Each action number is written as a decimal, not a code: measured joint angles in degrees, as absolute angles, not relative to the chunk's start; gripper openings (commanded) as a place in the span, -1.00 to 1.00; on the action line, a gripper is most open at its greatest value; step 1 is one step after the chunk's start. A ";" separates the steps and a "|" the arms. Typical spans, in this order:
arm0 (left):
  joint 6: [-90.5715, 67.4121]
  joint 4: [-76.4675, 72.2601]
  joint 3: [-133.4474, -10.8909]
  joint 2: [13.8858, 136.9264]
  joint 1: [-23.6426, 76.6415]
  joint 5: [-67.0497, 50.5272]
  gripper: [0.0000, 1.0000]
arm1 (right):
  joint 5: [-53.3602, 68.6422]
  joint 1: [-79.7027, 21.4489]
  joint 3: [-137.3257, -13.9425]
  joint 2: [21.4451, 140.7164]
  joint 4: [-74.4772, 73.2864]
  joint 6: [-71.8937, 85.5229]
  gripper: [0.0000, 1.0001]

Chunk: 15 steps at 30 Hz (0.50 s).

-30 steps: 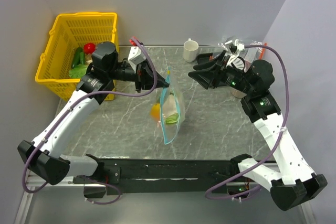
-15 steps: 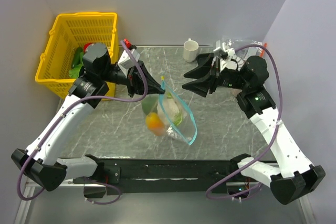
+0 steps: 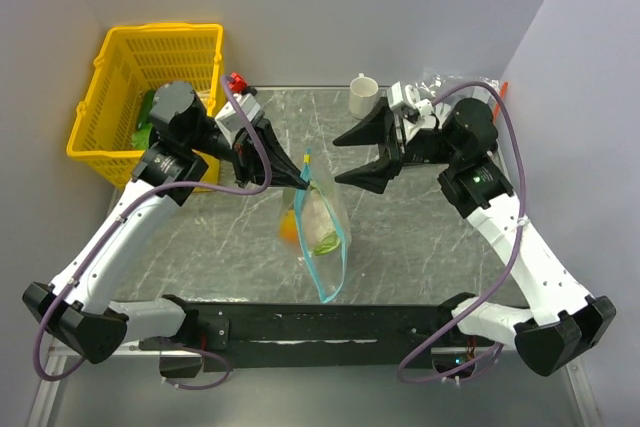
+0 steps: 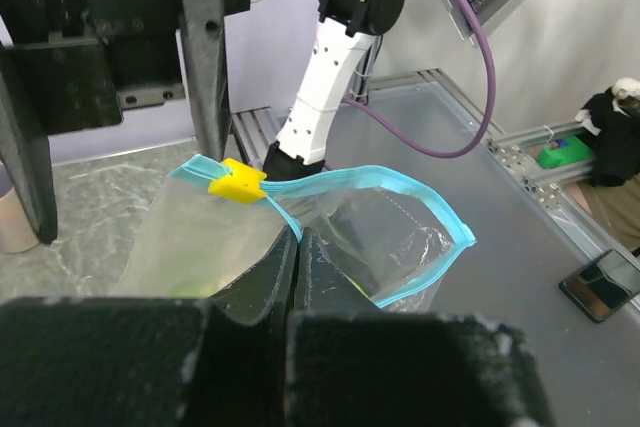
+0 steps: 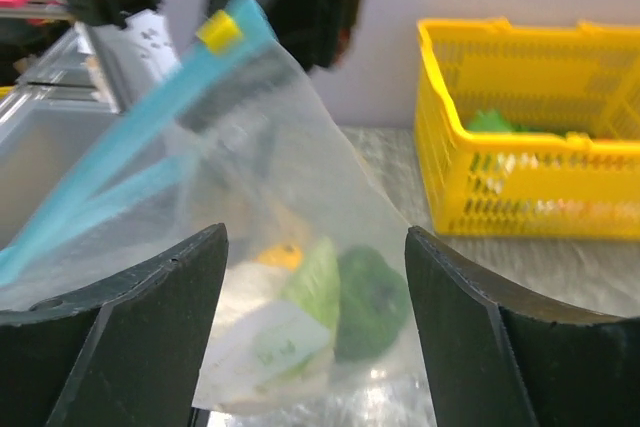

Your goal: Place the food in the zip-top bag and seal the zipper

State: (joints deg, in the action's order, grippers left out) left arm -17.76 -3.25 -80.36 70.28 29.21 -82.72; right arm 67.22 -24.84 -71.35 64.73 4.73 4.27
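From above, the left fingers (image 3: 300, 175) are pinched tight on the top corner of the bag (image 3: 325, 217), just under the yellow slider (image 3: 307, 157). The bag hangs down from them toward the counter (image 3: 420, 237), and the food (image 3: 292, 227) is inside. The right fingers (image 3: 337, 161) are spread wide and hold nothing, just beside the bag's top.

In the left wrist view, the zipper (image 4: 400, 175) curls away past the fingertips. Its two blue sides stand apart (so the bag is not shut yet).

In the right wrist view, the bag sits between the open fingers, with the slider up above the left one.

I think zipping comes next. The left fingers should hold hard, and the right fingers should grab the blue strip by the slider, not the soft clear part, then slide slowly.
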 measured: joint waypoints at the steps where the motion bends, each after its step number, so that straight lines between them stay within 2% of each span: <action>1: -17.87 -3.31 -80.38 70.43 29.23 -82.98 -0.99 | 68.25 -24.99 -71.35 64.84 6.39 5.02 0.61; 7: -19.35 -3.29 -81.34 73.32 30.11 -84.25 -0.99 | 72.84 -25.67 -74.83 67.83 12.21 7.86 0.61; 15: -21.41 -3.66 -81.65 75.59 32.42 -84.44 -0.99 | 76.16 -27.51 -78.76 71.00 12.51 8.34 0.49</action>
State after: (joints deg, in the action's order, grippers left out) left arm -21.41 -3.66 -81.65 75.59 32.42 -84.44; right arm 76.16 -27.51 -78.76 71.00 12.51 8.34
